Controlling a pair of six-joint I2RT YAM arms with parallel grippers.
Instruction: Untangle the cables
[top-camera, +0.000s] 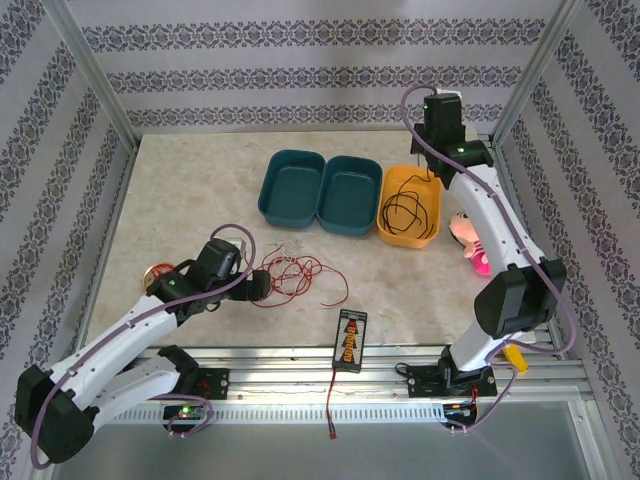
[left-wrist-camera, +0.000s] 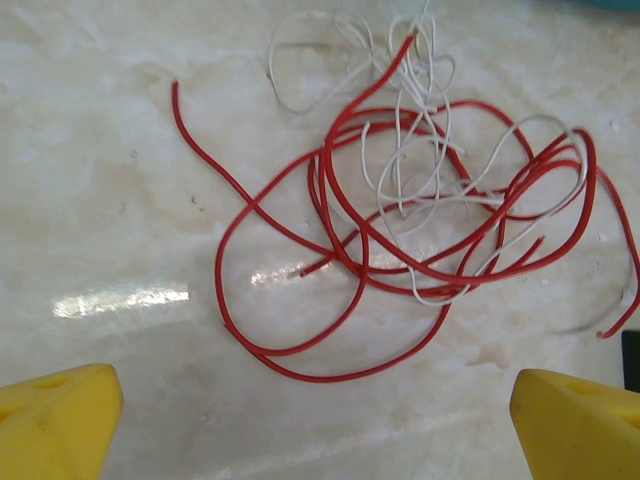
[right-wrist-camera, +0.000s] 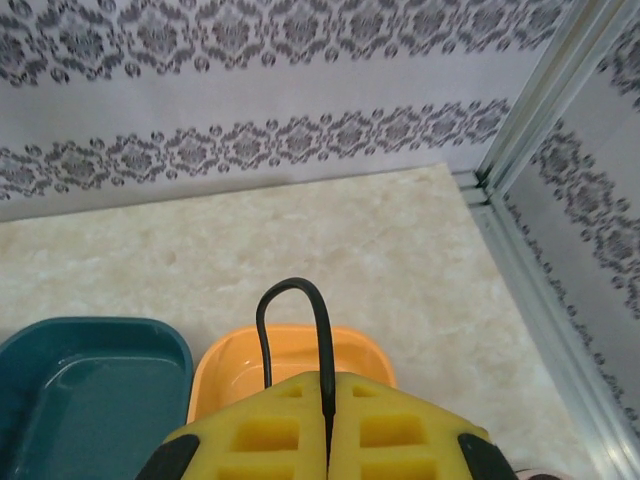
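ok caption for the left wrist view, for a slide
Open left gripper over the red cable and white cable, tangled on the table

**L arm** (top-camera: 120, 345): base bottom left of top view; elbow folded back into lower-left corner; forearm runs up-right to centre-left.
**L gripper** (left-wrist-camera: 320, 430): angled down at tabletop; yellow fingertips (left-wrist-camera: 60, 415) at the two bottom corners of wrist view, spread wide.
**R arm** (top-camera: 490, 225): base bottom right of top view; elbow nr right edge; forearm reaches to upper right.
**R gripper** (right-wrist-camera: 328, 400): yellow fingers (right-wrist-camera: 265, 435) pressed together at bottom centre of wrist view, pinching black cable (right-wrist-camera: 290, 288) in the seam.
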